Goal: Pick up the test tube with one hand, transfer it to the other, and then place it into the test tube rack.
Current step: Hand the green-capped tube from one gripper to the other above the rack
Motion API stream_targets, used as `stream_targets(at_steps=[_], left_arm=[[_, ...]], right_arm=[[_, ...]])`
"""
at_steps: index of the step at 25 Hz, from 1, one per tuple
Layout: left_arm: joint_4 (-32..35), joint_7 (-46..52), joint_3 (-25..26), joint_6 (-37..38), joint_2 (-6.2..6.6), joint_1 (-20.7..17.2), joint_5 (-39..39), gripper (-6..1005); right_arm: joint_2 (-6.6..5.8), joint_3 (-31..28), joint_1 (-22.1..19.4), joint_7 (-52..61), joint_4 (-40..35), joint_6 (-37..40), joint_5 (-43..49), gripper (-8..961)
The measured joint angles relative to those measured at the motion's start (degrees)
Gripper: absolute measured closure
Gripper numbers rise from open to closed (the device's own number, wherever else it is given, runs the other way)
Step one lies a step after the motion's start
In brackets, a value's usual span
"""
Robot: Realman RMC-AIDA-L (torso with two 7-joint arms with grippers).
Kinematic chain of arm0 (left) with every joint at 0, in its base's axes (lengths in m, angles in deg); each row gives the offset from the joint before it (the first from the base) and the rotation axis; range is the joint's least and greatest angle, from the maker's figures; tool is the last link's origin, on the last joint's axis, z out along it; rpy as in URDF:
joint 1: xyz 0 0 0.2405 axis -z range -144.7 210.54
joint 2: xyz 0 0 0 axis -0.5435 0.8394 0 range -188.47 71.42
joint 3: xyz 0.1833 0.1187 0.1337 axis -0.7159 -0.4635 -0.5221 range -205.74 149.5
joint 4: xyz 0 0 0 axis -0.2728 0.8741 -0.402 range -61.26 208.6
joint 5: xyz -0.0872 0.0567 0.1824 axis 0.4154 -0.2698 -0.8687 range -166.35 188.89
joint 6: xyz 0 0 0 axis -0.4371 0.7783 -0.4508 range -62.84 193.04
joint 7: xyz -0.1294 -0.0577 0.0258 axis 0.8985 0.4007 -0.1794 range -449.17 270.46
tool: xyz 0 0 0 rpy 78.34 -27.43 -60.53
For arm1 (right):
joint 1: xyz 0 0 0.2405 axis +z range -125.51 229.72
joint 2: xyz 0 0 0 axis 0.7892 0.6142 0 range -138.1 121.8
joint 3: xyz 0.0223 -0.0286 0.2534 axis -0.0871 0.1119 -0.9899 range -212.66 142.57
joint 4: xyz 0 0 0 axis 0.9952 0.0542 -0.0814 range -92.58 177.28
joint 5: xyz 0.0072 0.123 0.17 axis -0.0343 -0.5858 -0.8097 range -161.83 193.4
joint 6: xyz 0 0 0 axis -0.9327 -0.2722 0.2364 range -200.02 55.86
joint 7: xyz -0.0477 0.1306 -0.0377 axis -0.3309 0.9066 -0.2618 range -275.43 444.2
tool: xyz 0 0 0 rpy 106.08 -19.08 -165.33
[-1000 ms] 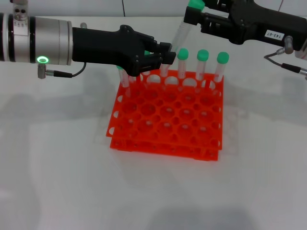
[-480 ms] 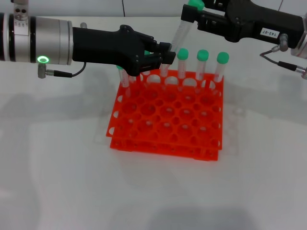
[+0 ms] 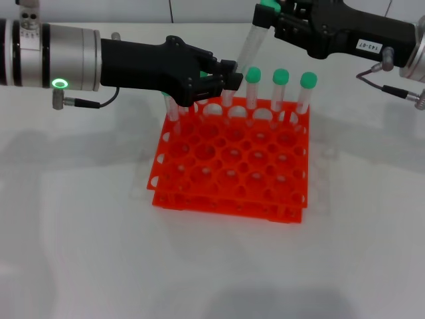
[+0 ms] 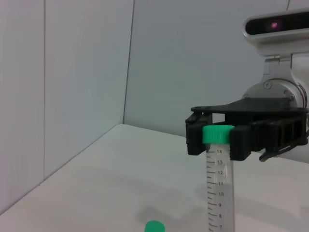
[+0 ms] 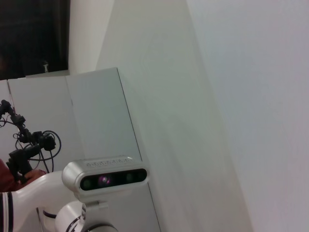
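White table (image 3: 80, 252) fills most of the head view, lower third bare.

Test tube rack (image 3: 232, 163): orange-red, two tiers, grid of round holes, centre of frame. Three green-capped tubes (image 3: 280, 90) stand upright in its far row, toward the upper right of the rack. At least one more clear tube sits at the far left corner, partly hidden behind the left gripper.

Left arm enters from the upper left edge, silver cuff with green ring (image 3: 60, 83). Left gripper (image 3: 224, 76) reaches to the far edge of the rack, at upper centre. Its fingers lie close around the lower end of the slanted tube; contact cannot be told, so whether it is gripping is not clear.

Right arm enters from the upper right corner; white label sticker (image 3: 366, 46) on its body. Right gripper (image 3: 267, 13) is clamped on the test tube (image 3: 249, 48) at the green cap. The left wrist view shows this plainly: right gripper (image 4: 217, 137) with its fingers either side of the cap, test tube (image 4: 218, 191) hanging below with printed graduations.

Test tube position: above the rack's far edge, top centre of the head view, slanted, cap uppermost, lower end down by the left gripper's fingertips.
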Motion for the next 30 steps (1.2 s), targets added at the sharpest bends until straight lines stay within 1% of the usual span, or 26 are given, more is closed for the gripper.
stream_targets(at_steps=[6, 16, 24, 30], left_arm=[[0.05, -0.01, 0.0, 0.0, -0.15, 0.0, 0.0, 848], [0.16, -1.05, -0.23, -0.22, -0.6, -0.29, 0.03, 871], [0.23, -0.13, -2.4, -1.63, -0.8, -0.3, -0.14, 915], [0.89, 3.08, -2.41, -2.33, -1.04, -0.31, -0.31, 764]], right_arm=[[-0.05, 0.2, -0.02, 0.08, 0.04, -0.37, 0.07, 687], [-0.24, 0.28, 0.0, 0.15, -0.18, -0.49, 0.38, 687], [-0.23, 0.27, 0.13, 0.15, -0.35, -0.49, 0.62, 688], [-0.23, 0.27, 0.06, 0.15, -0.39, -0.47, 0.62, 688]])
